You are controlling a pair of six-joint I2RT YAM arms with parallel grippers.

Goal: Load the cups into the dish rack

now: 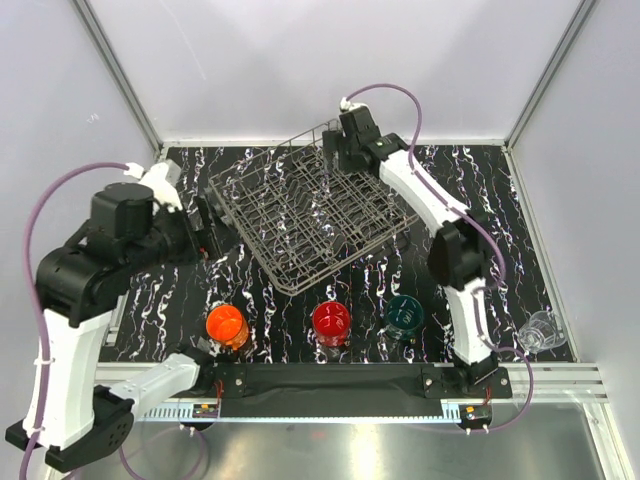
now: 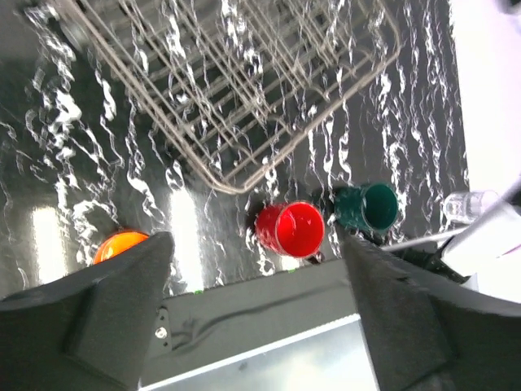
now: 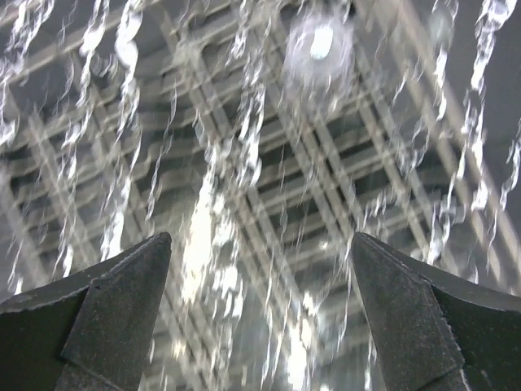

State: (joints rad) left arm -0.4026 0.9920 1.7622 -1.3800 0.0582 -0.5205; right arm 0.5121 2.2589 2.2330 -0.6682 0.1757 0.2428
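Note:
The grey wire dish rack (image 1: 310, 215) sits skewed in the middle of the black marbled table and holds a clear cup. Near the front edge lie an orange cup (image 1: 226, 325), a red cup (image 1: 331, 320) and a dark teal cup (image 1: 405, 312) in a row. A clear cup (image 1: 540, 330) lies at the far right. My left gripper (image 1: 207, 228) is open beside the rack's left corner, holding nothing. It looks toward the red cup (image 2: 291, 230) and teal cup (image 2: 368, 207). My right gripper (image 1: 335, 158) hovers open over the rack's far corner, above the rack wires (image 3: 326, 163).
The arm bases and a dark mounting bar (image 1: 330, 380) run along the table's front edge, just in front of the cups. White walls with metal frame posts (image 1: 120, 70) close in the back and sides. The right arm's links (image 1: 460, 250) reach over the table's right half.

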